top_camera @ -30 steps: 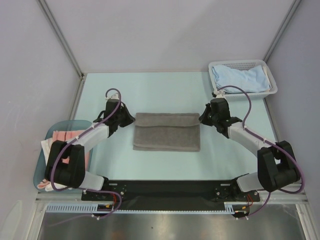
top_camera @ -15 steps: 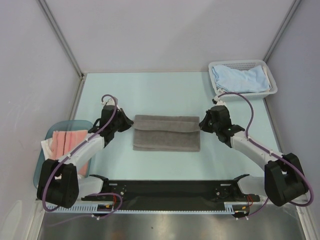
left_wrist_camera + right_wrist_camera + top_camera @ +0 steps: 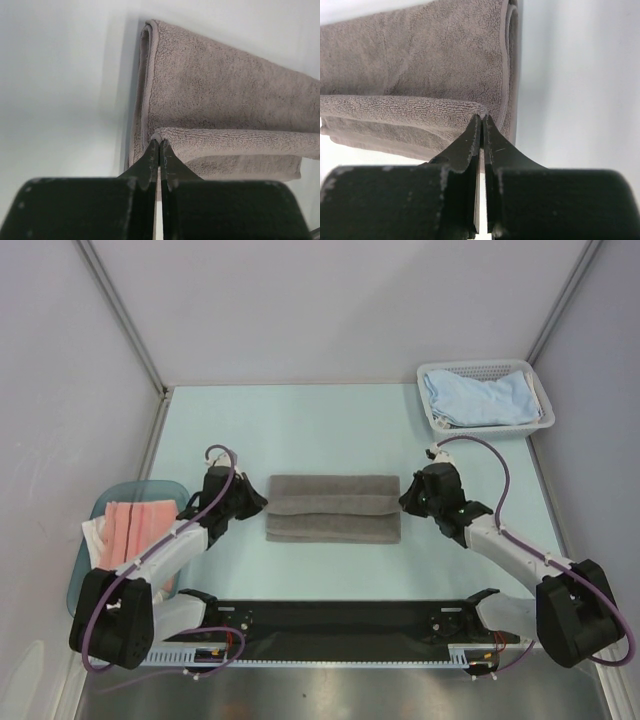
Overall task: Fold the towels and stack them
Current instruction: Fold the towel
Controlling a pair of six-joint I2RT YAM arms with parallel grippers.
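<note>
Basket [image 3: 490, 428] holds blue towel [image 3: 478, 397]; tub [image 3: 78, 585] apparently pink towel [image 3: 135, 525].

— What do the arms look like?
— The left arm [image 3: 175, 540] and right arm [image 3: 505, 545] each have white links between bulky black joint housings, and both sit on a black base bar [image 3: 340, 618].
— Cables?
— A purple cable [image 3: 470, 438] loops along each one. The fingers [image 3: 147, 162] are matte black and taper to thin blades.
</note>
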